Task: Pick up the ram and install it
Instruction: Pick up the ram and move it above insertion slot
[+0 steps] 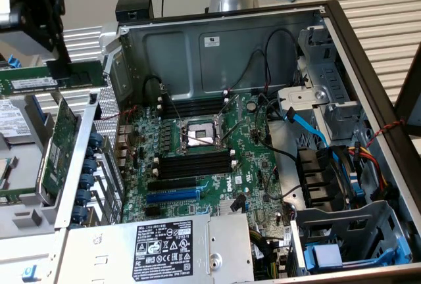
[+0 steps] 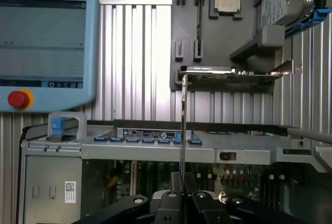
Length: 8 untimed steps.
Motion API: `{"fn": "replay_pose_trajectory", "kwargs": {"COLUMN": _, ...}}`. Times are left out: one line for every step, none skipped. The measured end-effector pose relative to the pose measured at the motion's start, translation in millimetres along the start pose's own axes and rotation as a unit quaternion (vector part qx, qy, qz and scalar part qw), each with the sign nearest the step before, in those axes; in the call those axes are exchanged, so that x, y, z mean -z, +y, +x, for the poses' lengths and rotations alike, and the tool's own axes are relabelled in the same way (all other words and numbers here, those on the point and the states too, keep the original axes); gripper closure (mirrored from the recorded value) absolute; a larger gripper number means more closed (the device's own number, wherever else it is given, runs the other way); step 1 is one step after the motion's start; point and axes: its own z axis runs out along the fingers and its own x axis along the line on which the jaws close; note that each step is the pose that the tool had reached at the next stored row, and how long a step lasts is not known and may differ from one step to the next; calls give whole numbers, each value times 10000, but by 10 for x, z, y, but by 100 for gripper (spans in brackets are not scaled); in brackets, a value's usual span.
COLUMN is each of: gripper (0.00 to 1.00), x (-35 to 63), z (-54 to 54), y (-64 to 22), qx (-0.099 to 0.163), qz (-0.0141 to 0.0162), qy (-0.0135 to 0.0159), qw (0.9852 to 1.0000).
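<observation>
The ram (image 1: 85,75) is held pinched in the claw (image 1: 60,72), whose fingers are pressed against its two faces. It is carried level and lengthwise, outside the open computer case (image 1: 217,41). In the wrist view the ram (image 2: 183,130) is seen edge-on, as a thin line running out from between the fingers (image 2: 168,203) of the claw (image 2: 182,200).

The black memory slots (image 1: 196,108) on the motherboard (image 1: 256,165) are found well apart from the claw, lower and towards the exterior view's right. The ram is not yet seated in them. An expansion card (image 1: 62,136) is seen standing on edge just below the claw. A teach pendant (image 2: 44,42) is seen beyond the claw in the wrist view, resting on the ribbed worktop (image 2: 135,63).
</observation>
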Motion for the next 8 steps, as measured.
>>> {"fn": "replay_pose_trajectory", "kwargs": {"gripper": 87, "x": 6, "z": 0, "y": -45, "qx": 1, "qz": -1, "qy": 0, "qw": 10000}}
{"fn": "replay_pose_trajectory", "kwargs": {"gripper": 87, "x": 12, "z": 0, "y": -90, "qx": 0, "qz": -2, "qy": 0, "qw": 10000}}
{"fn": "replay_pose_trajectory", "kwargs": {"gripper": 87, "x": 15, "z": -1, "y": -134, "qx": 0, "qz": -3, "qy": 0, "qw": 10000}}
{"fn": "replay_pose_trajectory", "kwargs": {"gripper": 87, "x": 17, "z": -1, "y": -179, "qx": 0, "qz": -3, "qy": 0, "qw": 10000}}
{"fn": "replay_pose_trajectory", "kwargs": {"gripper": 87, "x": 18, "z": -1, "y": -227, "qx": 0, "qz": -3, "qy": 0, "qw": 10000}}
{"fn": "replay_pose_trajectory", "kwargs": {"gripper": 87, "x": 19, "z": -2, "y": -270, "qx": 0, "qz": -4, "qy": 0, "qw": 10000}}
{"fn": "replay_pose_trajectory", "kwargs": {"gripper": 87, "x": 20, "z": -2, "y": -317, "qx": 0, "qz": -4, "qy": 0, "qw": 10000}}
{"fn": "replay_pose_trajectory", "kwargs": {"gripper": 87, "x": 20, "z": -3, "y": -362, "qx": 0, "qz": -5, "qy": 0, "qw": 10000}}
